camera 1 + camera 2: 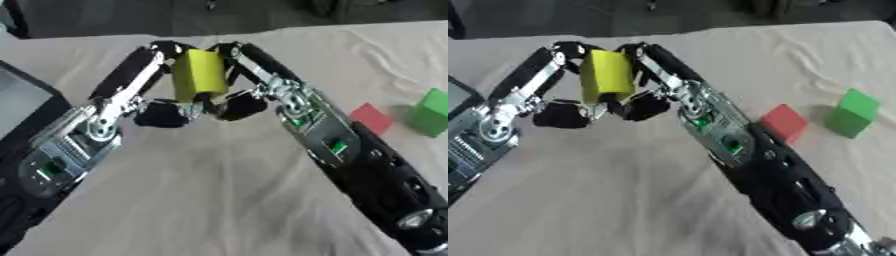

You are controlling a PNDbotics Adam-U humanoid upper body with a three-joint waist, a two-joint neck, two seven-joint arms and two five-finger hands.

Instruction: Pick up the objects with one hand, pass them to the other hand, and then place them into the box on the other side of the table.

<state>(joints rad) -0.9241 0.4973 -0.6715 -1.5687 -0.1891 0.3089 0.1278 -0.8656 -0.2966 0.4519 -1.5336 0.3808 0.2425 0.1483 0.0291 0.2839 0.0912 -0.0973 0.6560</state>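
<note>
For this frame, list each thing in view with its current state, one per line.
yellow block: off the table, upright, held between both hands.
left hand: fingers curled on the yellow block's left side.
right hand: fingers curled on the yellow block's right side.
red block: resting on the table, untouched.
green block: resting on the table right of the red block, untouched.
box: at the table's left edge, contents not visible.
</note>
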